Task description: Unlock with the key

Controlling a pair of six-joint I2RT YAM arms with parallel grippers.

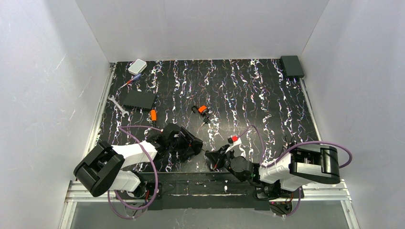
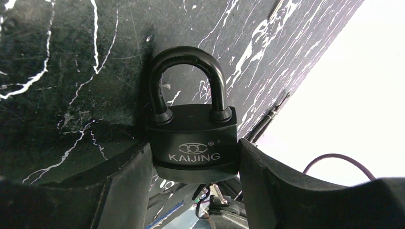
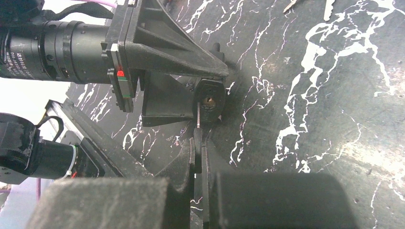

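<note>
By the near edge of the table, the left gripper clamps the padlock, jaws half spread. The right gripper is pinched tight on the key.

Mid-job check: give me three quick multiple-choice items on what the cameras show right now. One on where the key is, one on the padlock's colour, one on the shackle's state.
1. Where is the key?
A. Lying loose, away from both arms
B. Pinched in the right gripper, blade pointing at the padlock's underside
C. In the left gripper

2. What colour is the padlock's body?
A. Orange
B. Silver
C. Black

3. How does the shackle stand?
A. Both legs seated in the body
B. One leg swung free
C. Pulled out altogether

Answers:
1 B: the right wrist view shows the key sticking out of the shut right gripper.
2 C: the padlock is black, with pale lettering.
3 A: the shackle enters the body on both sides, and the left gripper clamps the body.
</note>
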